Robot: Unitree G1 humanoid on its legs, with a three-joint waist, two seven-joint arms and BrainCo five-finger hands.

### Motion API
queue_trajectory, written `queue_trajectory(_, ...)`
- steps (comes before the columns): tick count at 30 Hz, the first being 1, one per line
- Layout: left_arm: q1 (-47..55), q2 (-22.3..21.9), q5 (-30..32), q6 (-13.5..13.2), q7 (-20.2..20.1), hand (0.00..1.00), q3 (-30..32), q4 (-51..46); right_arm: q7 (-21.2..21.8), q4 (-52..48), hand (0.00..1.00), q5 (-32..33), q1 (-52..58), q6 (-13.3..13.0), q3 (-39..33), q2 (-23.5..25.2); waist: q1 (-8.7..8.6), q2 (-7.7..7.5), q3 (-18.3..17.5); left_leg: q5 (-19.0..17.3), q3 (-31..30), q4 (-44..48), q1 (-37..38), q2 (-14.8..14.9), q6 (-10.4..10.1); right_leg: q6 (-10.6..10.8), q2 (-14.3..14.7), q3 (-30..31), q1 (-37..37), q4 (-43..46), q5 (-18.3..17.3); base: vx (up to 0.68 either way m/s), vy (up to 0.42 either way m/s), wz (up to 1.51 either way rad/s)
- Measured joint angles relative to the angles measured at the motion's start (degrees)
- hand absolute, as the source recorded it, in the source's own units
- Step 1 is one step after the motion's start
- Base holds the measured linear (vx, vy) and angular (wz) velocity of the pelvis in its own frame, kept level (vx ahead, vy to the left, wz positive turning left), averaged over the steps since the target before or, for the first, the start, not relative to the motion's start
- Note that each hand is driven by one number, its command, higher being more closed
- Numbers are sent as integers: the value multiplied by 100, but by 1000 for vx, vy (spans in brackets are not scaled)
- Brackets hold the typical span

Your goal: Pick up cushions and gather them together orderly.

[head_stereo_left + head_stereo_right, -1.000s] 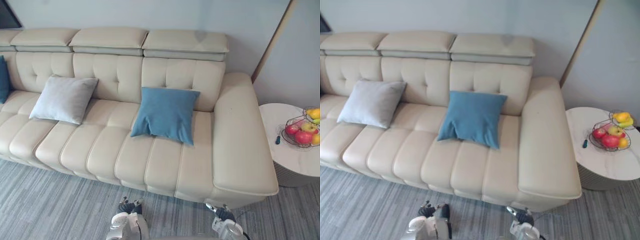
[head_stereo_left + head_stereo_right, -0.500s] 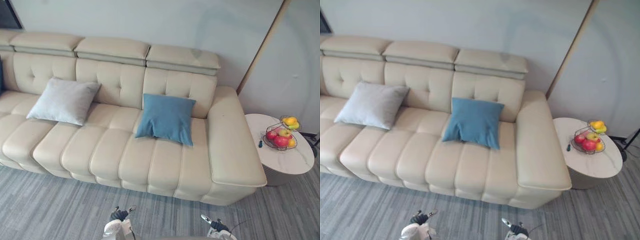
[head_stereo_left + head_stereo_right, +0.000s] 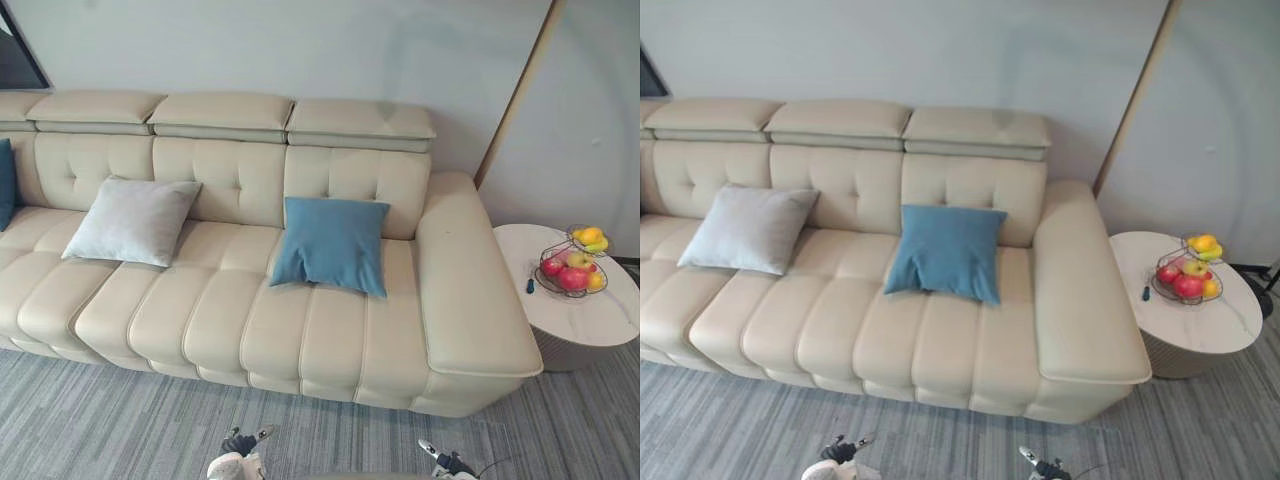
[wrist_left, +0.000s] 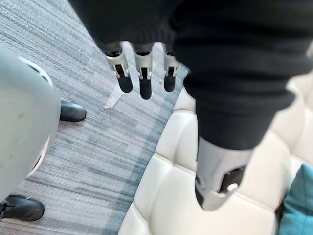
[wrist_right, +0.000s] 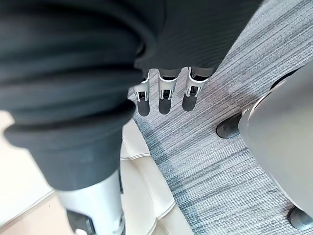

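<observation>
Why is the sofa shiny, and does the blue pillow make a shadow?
Left eye view: soft light gleams along the sofa armrest and seat ridges, no harsh glare; the blue cushion drops a faint shadow under its lower edge. Left wrist view: the cover of the left hand looks almost black beside the bright sofa.

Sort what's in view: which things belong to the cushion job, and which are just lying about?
Job: grey cushion, blue cushion, darker blue cushion at the left edge, sofa.
Lying about: side table, fruit basket, small dark item beside it.
</observation>
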Motion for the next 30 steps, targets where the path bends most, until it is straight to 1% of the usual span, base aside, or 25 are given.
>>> queue_trajectory(2, 4, 22, 7, 4, 0, 0, 1, 0, 9, 1, 0, -1, 10, 0, -23, 13, 0, -23, 15, 0, 2, -53, 79, -8, 0, -1, 0, 6, 63, -28, -1, 0, 0, 0)
queue_trajectory(3, 115, 184, 48, 10, -5, 0, -16, 126, 15, 41, 0, -2, 154, 55, -178, -33, -2, -14, 127, 1, -47, -120, 159, -49, 1, -4, -6, 76, 127, -105, -5, 0, 0, 0)
queue_trajectory(9, 111, 184, 46, 10, -5, 0, -21, 126, 20, 41, 0, -5, 153, 55, -160, -33, -2, -12, 126, 4, -46, -141, 158, -52, 3, -4, -9, 74, 118, -106, -5, 0, 0, 0)
queue_trajectory(16, 105, 176, 37, 9, -36, 0, -76, 123, 102, 38, 0, -33, 140, 68, 144, -92, -31, -7, 117, 75, 46, -360, 167, -68, 1, 1, -16, 113, -2, -133, -3, 11, -2, -5)
queue_trajectory(19, 77, 141, -8, 14, -109, 0, -75, 117, 139, -13, 0, -192, 50, 112, 317, -143, -31, 8, 156, 43, 397, -379, 184, -19, -42, 9, 51, 430, -207, -94, 30, 38, 9, -63)
queue_trajectory(20, 35, 133, -14, 16, -122, 0, -70, 117, 158, -35, 0, -215, -47, 109, 382, -148, -25, 14, 230, 16, 636, -377, 256, 19, -56, -6, 117, 678, -298, -87, 108, 16, -2, -98)
queue_trajectory(22, -43, 126, -52, 14, -126, 0, -69, 116, 186, -44, 0, -214, -102, 104, 492, -148, -59, 10, 261, 8, 834, -357, 258, 51, -47, -29, 193, 921, -446, -85, 206, 1, -23, -95)
queue_trajectory(23, -128, 96, -69, 15, -130, 0, -61, 117, 215, -93, 0, -214, -119, 104, 538, -146, -103, 31, 294, -78, 1039, -284, 256, 110, -77, -52, 276, 1105, -562, -78, 303, -12, -23, -109)
queue_trajectory(25, -224, 36, -64, 12, -147, 0, -54, 108, 242, -269, 0, -215, -144, 99, 616, -110, -104, 29, 378, -316, 1722, 47, 275, 277, -114, -72, 528, 1665, -848, 16, 528, -36, -19, -166)
queue_trajectory(27, -251, 4, -64, 7, -166, 0, -16, 94, 245, -266, 0, -225, -211, 96, 707, -122, -101, 55, 423, -399, 2101, 191, 277, 385, -100, -110, 671, 1692, -988, 22, 776, -27, -47, -171)
queue_trajectory(28, -277, -21, -69, 6, -167, 0, 24, -53, 240, -266, 0, -237, -397, 106, 728, -78, -85, 137, 519, -440, 2628, 262, 298, 556, -63, -295, 805, 1103, -1320, 5, 1057, -18, -122, -195)
queue_trajectory(29, -288, -20, -69, 3, -166, 0, 42, -143, 238, -282, 0, -238, -451, 103, 737, -49, -128, 88, 542, -458, 2807, 254, 321, 556, -88, -447, 694, 237, -1516, 265, 812, -19, -111, -189)
queue_trajectory(30, -309, -15, -74, 2, -158, 0, 40, -182, 235, -282, 0, -238, -460, 106, 738, -44, -138, 49, 564, -464, 2943, 252, 359, 534, -97, -520, 570, -322, -1582, 504, 590, -16, -136, -132)
